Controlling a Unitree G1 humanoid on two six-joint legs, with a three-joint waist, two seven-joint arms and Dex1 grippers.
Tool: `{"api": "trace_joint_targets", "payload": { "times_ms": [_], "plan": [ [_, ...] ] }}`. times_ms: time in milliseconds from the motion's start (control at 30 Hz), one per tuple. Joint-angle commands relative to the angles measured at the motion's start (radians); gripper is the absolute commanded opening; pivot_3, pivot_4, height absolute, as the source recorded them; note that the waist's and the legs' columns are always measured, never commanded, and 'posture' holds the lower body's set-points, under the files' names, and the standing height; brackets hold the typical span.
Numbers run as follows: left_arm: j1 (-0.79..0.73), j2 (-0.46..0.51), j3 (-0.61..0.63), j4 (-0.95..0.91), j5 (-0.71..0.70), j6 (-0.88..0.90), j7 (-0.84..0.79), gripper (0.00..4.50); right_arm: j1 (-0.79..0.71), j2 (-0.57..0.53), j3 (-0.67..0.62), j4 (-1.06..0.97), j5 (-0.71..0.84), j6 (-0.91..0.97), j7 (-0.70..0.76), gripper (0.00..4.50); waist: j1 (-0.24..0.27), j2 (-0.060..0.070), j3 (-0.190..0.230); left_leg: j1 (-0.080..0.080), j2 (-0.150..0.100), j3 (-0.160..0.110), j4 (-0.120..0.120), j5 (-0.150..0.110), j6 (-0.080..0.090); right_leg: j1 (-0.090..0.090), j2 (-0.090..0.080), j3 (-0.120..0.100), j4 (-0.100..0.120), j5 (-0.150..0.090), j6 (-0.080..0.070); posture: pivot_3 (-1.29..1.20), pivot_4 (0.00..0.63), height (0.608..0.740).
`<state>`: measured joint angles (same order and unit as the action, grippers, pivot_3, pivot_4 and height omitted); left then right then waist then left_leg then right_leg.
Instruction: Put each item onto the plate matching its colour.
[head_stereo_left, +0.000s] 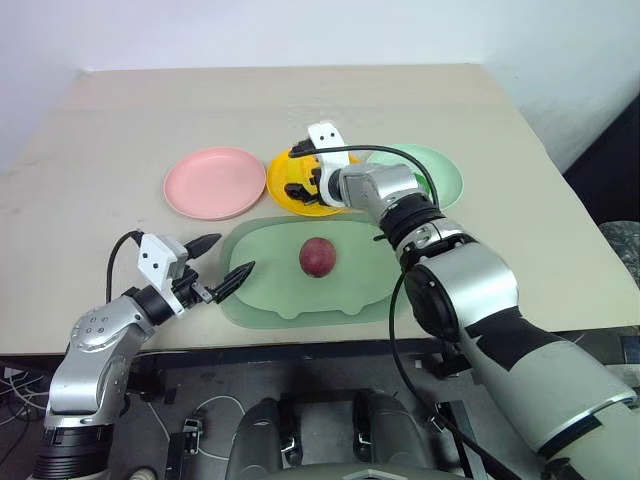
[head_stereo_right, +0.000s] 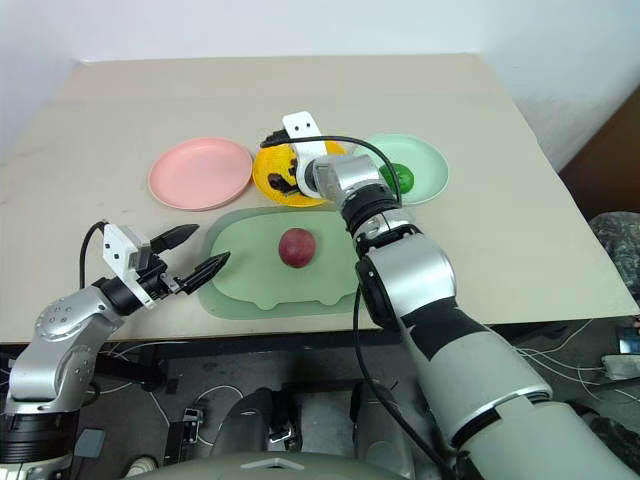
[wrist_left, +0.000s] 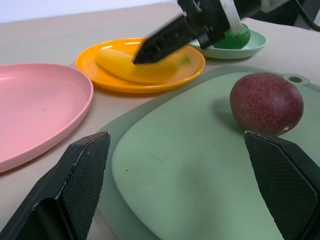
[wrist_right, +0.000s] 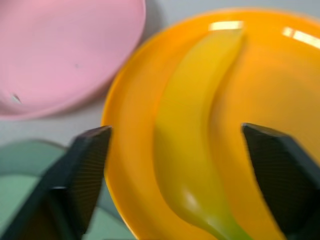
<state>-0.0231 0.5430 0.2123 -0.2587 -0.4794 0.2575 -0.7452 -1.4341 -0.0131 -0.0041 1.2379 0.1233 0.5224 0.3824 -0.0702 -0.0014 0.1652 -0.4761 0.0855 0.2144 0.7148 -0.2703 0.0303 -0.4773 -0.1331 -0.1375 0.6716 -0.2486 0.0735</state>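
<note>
Right hand (wrist_right: 175, 145): fingers spread wide apart, nothing between them, poised over the yellow plate with the banana lying in the gap below.
Right hand fingers (wrist_left: 160, 42): black, seen from the left wrist view angled down toward the banana, just above it; whether they touch it cannot be told.
Banana (wrist_right: 192, 150): yellow and curved, lying flat inside the yellow plate, free of the hand.
Yellow plate (head_stereo_right: 268, 170): the middle one of the three plates, partly covered by the right hand.
Green fruit (head_stereo_right: 401, 177): glossy and roundish, resting on the mint green plate beside the right forearm.
Mint green plate (head_stereo_right: 432, 165): on the right end of the row, just beside the yellow plate.
Pink plate (head_stereo_left: 214, 182): on the left end of the row, just beside the yellow plate, nothing on it.
Left hand (head_stereo_left: 222, 264): fingers wide apart and holding nothing, hovering level at the left edge of the tray, pointing across it toward the red-purple fruit.
Red-purple fruit (head_stereo_left: 318, 257): roundish and speckled, sitting near the middle of the tray, apart from both hands.
Tray (head_stereo_left: 260, 300): large, pale green, rounded rectangle, lying on the counter just in front of the plates.
Counter (head_stereo_left: 120, 130): pale beige, carrying the tray and all three plates.
</note>
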Motion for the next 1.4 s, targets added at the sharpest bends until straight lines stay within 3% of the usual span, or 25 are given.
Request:
{"api": "trace_joint_targets", "payload": {
  "times_ms": [33,133,267,367,533,667,1000,1400],
  "plan": [
    [-0.016,0.000,0.005,-0.058,-0.027,0.010,0.005,4.50,-0.027,-0.016,-0.022,-0.084,0.011,0.000,0.052,4.49,0.000,0.000,0.000,0.000,0.000,0.000,0.000,0.000,0.000,0.000,0.000,0.000,0.000,0.000,0.000,0.00,0.150,0.695],
    [-0.042,-0.008,-0.016,-0.074,-0.034,0.034,0.018,4.50,0.045,-0.039,-0.017,-0.287,0.047,0.104,0.128,4.49,0.002,0.000,0.000,0.000,0.000,0.000,0.000,0.000,0.000,0.000,0.000,0.000,0.000,0.000,0.000,0.00,0.150,0.695],
    [-0.072,-0.036,-0.055,-0.086,-0.045,0.063,0.025,4.50,0.294,-0.084,0.007,-0.846,0.126,0.331,0.156,4.49,0.016,-0.001,-0.001,0.000,0.000,-0.002,0.002,0.000,0.000,0.002,-0.001,-0.001,-0.001,0.000,0.000,0.00,0.150,0.695],
    [-0.078,-0.054,-0.079,-0.087,-0.040,0.069,0.032,4.50,0.430,-0.109,-0.001,-1.123,0.184,0.412,0.158,4.49,0.022,-0.001,-0.001,0.000,0.000,-0.002,0.002,0.000,0.000,0.001,0.000,-0.001,0.000,0.000,0.000,0.00,0.150,0.695],
    [-0.101,-0.080,-0.111,-0.082,-0.024,0.073,0.053,4.50,0.643,-0.183,-0.010,-1.440,0.271,0.413,0.204,4.49,0.026,-0.001,-0.001,0.002,0.000,-0.002,0.002,0.000,0.000,0.002,0.000,0.000,0.001,0.000,0.000,0.00,0.150,0.695],
    [-0.117,-0.093,-0.138,-0.096,-0.017,0.093,0.079,4.50,0.821,-0.264,-0.026,-1.620,0.341,0.285,0.319,4.49,0.032,-0.001,-0.001,0.002,-0.001,-0.002,0.002,0.000,0.000,0.004,-0.001,0.000,0.000,0.000,0.000,0.00,0.150,0.695],
    [-0.183,-0.114,-0.196,-0.056,0.027,0.150,0.134,4.50,1.025,-0.483,0.016,-1.694,0.365,0.197,0.458,4.49,0.031,-0.002,-0.001,0.015,0.000,-0.006,0.000,-0.001,0.001,0.016,-0.001,-0.001,-0.004,0.000,0.000,0.00,0.150,0.695],
    [-0.234,-0.185,-0.279,0.132,0.150,0.047,0.137,4.50,1.082,-0.586,-0.069,-1.699,0.405,0.197,0.431,4.49,0.059,-0.003,-0.001,0.015,-0.001,-0.007,0.002,-0.001,0.003,0.018,-0.001,-0.001,-0.005,0.000,0.000,0.00,0.150,0.695]
  ]
}}
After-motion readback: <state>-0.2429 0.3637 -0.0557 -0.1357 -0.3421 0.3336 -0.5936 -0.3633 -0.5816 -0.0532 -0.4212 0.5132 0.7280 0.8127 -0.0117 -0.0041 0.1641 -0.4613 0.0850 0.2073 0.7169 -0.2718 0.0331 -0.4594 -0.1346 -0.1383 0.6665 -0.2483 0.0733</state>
